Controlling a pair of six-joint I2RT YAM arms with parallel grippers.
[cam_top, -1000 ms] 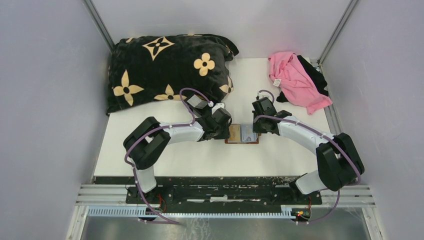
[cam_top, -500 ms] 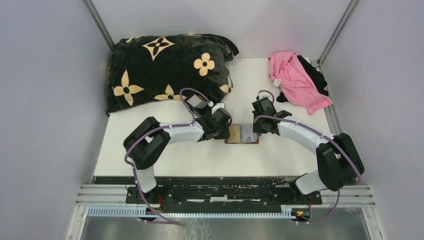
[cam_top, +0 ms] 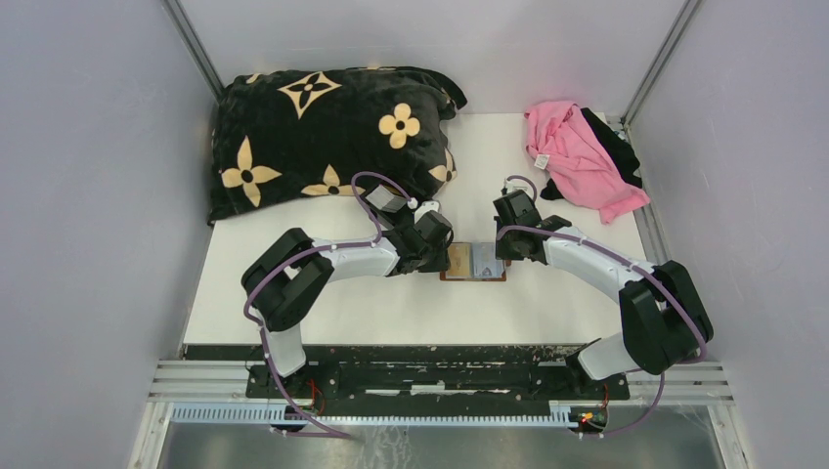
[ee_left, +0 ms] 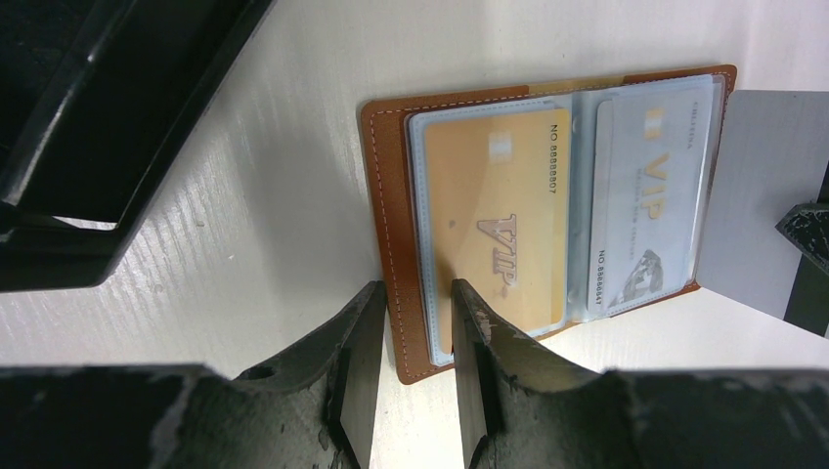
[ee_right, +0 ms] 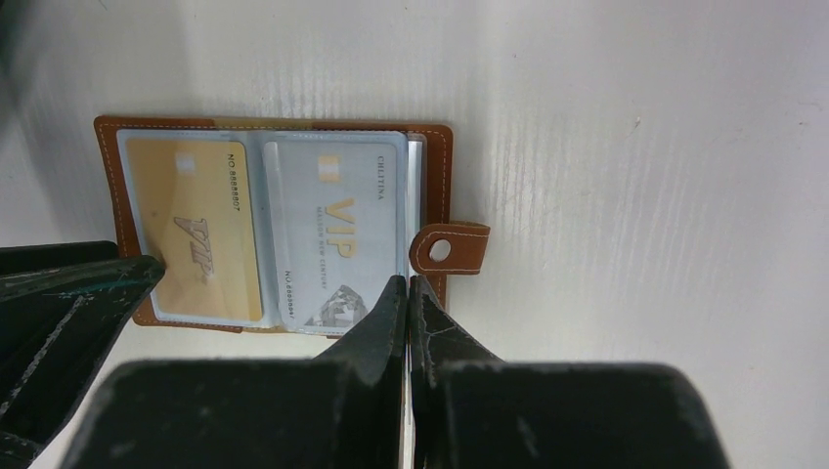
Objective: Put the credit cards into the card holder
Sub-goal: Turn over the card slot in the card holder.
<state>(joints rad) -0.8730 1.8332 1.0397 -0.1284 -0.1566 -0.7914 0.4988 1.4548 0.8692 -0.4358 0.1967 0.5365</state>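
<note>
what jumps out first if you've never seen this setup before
The open brown card holder at the middle of the table, between the left claw and the right claw, draws the eye first. It has a gold VIP card in its left clear pocket and a grey-blue card in its right. Behind it, a black cushion with cream flowers fills the far left, and a pink cloth lies far right.

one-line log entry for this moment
card holder: open flat | orange card: left pocket | grey-blue card: right pocket | left gripper: open astride edge | right gripper: shut
</note>
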